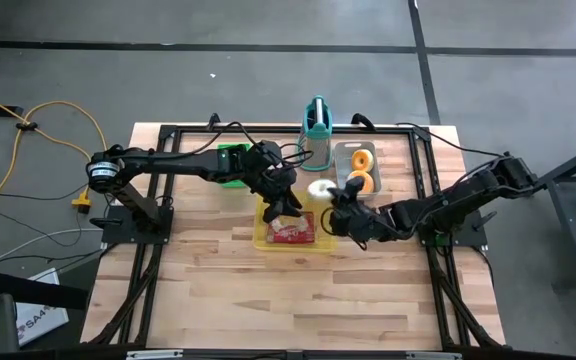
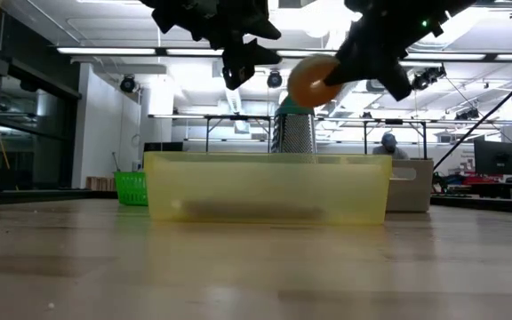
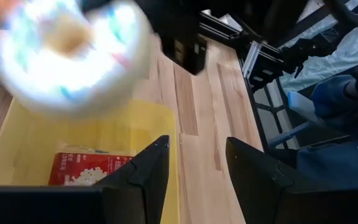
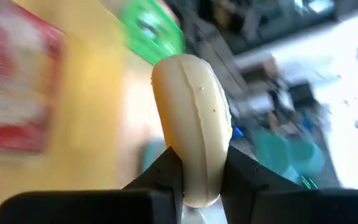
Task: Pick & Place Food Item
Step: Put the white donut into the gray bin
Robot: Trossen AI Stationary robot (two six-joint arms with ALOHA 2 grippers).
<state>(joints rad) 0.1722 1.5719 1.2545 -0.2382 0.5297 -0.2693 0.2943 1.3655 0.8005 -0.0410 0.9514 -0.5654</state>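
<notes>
High view: on the table (image 1: 228,290) a yellow bin (image 1: 265,236) holds a red packet (image 1: 292,233); the grey tray (image 1: 345,150) behind it carries two orange doughnuts (image 1: 362,170). The right gripper (image 1: 340,200) hangs beside the bin's far right corner, jaws pinching a pale glazed doughnut (image 4: 194,149) edge-on. The left gripper (image 1: 284,203) hovers over the bin, jaws spread and empty. The held doughnut is white and sprinkled.

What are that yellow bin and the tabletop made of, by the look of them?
The yellow bin looks like translucent plastic: light passes through its smooth walls, and a dark shape shows faintly inside. The tabletop looks like wood, probably butcher-block style: pale boards joined in strips with visible grain and a matte finish.
</notes>
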